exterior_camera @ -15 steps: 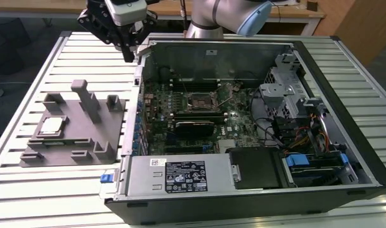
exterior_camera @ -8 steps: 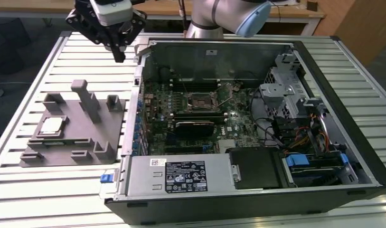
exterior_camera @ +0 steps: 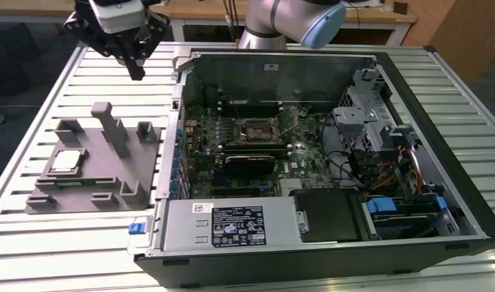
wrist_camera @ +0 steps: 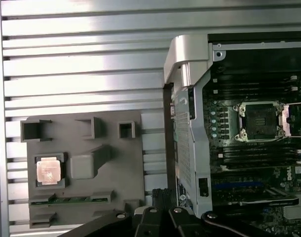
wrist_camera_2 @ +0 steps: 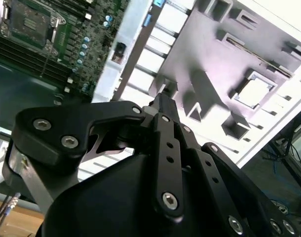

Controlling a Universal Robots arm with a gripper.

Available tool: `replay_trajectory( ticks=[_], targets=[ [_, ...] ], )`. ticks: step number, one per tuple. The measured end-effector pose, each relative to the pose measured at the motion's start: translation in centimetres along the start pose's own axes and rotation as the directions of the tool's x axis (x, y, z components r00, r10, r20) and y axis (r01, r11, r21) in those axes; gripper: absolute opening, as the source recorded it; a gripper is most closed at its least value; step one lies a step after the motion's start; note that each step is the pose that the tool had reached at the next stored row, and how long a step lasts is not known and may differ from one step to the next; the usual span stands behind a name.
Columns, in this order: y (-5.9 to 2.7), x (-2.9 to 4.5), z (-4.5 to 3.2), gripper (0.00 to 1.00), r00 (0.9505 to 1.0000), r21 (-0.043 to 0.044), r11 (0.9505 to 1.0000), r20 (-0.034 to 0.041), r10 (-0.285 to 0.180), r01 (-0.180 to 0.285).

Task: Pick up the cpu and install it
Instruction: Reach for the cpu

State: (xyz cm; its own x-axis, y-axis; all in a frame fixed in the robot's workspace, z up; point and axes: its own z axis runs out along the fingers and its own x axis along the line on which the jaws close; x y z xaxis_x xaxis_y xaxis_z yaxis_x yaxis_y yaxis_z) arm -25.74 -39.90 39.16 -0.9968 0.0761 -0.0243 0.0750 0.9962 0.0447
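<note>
Where it lies flat in a square recess of the large grey slotted plastic block (exterior_camera: 109, 179), the small square cpu (exterior_camera: 66, 160) with its pale silvery metal top is found at the left of the exterior view, untouched by anything. The block is set on a pale slatted metal table (exterior_camera: 109, 91), just beside the open black computer case (exterior_camera: 410, 91) that takes up the centre and right of that view. Inside the case a green motherboard (exterior_camera: 205, 131) is laid flat, and its square dark metal-framed socket (exterior_camera: 257, 128) is seen near the middle of the board, well apart from the cpu. The black gripper (exterior_camera: 137, 74) is held in the air at the upper left of the exterior view, above the table beyond the far end of the block and well apart from the cpu. Its fingers are drawn together to a single tip, and nothing is held between them.
</note>
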Motion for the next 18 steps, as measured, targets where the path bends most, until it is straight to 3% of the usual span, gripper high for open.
replay_trajectory(
  ticks=[18],
  targets=[
    [-0.45,5.99,-0.04,0.11,1.0000,-0.0004,1.0000,0.0001,0.000,0.000]
  ],
)
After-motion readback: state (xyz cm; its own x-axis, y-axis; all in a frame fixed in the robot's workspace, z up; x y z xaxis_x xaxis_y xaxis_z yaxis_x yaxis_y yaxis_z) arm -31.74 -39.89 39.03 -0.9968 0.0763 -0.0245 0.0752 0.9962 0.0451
